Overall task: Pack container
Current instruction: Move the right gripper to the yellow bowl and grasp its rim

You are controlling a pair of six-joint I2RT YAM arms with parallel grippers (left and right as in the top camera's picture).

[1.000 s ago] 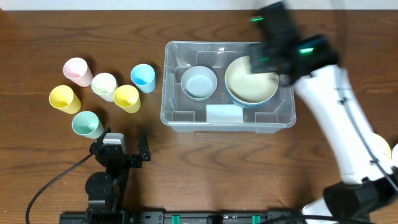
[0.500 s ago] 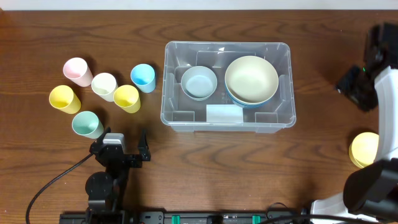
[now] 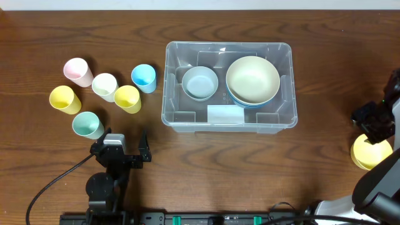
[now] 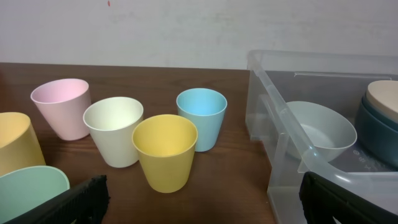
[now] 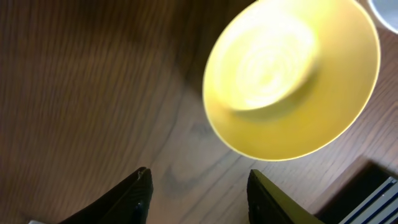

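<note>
The container (image 3: 167, 100) sits mid-table. In it, a small bowl (image 3: 200, 82) lies left of the stacked bowls (image 3: 252, 80). Six cups (image 3: 104, 84) cluster to its left (beyond my left gripper (image 3: 122, 141)). A lone bowl (image 3: 369, 153) lies far right, just ahead of my right gripper (image 5: 199, 175).

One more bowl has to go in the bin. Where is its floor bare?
Bare floor runs along the container's near wall, either side of the white label, in front of the small bowl and the cream bowl. The far half is crowded by both bowls.
</note>
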